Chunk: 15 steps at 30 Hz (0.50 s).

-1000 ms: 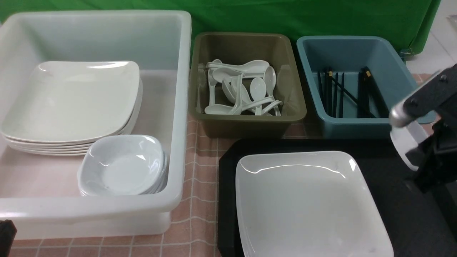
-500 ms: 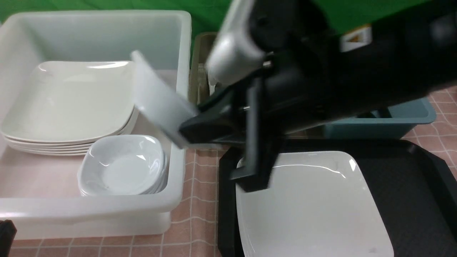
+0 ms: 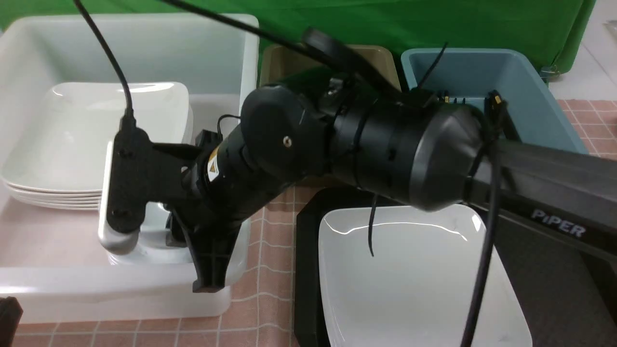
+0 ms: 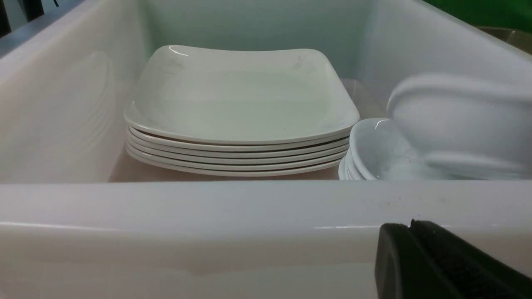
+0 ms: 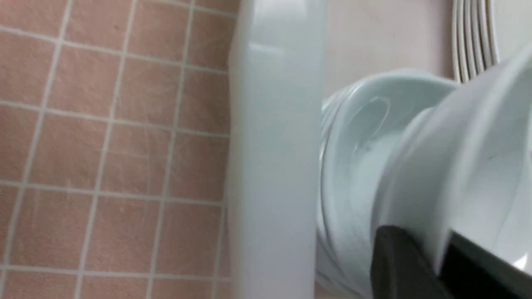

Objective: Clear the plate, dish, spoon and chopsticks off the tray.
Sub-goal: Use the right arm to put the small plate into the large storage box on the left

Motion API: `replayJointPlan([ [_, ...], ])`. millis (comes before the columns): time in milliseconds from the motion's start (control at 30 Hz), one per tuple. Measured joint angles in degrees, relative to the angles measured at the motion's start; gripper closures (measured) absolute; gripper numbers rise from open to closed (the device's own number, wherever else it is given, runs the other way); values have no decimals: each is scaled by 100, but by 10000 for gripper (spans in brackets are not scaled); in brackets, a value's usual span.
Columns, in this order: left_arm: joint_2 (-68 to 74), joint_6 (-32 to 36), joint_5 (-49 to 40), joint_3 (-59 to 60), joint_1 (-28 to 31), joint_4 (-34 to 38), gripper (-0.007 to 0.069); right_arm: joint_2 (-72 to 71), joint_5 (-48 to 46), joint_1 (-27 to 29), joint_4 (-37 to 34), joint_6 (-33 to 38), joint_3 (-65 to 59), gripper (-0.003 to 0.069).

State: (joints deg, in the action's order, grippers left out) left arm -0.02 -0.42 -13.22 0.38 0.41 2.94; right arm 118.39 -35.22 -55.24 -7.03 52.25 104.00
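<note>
My right gripper (image 3: 190, 255) reaches into the white bin (image 3: 120, 284), its fingers shut on the rim of a small white dish (image 5: 469, 158). The dish (image 4: 461, 120) hangs tilted just above a stack of like dishes (image 4: 382, 153). The large white plate (image 3: 419, 279) lies on the black tray (image 3: 304, 270), partly under the right arm. Black chopsticks (image 3: 495, 99) peek out of the blue tub (image 3: 535, 96). The spoon is hidden behind the arm. My left gripper (image 4: 411, 226) is shut and empty, outside the bin's near wall.
A stack of several large white plates (image 3: 72, 140) fills the bin's far left. The olive tub (image 3: 284, 58) is mostly hidden by the right arm. The bin's right wall (image 5: 274, 145) stands between the dishes and the pink tiled cloth (image 5: 104, 145).
The right arm has swung from the far right across the tubs into the white bin, carrying the small dish down over the dish stack. The left arm has not moved.
</note>
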Motion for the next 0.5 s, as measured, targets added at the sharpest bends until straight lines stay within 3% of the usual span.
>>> replayJointPlan([
  [67,0,0,0,0,0,0,620,-8,0,4,85,-177,13,358],
  [133,0,0,0,0,0,0,620,-42,6,4,106,-273,14,306],
  [167,0,0,0,0,0,0,620,-103,-30,4,133,-386,14,232],
  [233,0,0,0,0,0,0,620,-223,-154,4,133,-496,14,173],
  [367,0,0,0,0,0,0,620,-742,-767,4,171,-856,14,134],
  [500,0,0,0,0,0,0,620,-1370,-1672,4,357,-1574,19,161],
])
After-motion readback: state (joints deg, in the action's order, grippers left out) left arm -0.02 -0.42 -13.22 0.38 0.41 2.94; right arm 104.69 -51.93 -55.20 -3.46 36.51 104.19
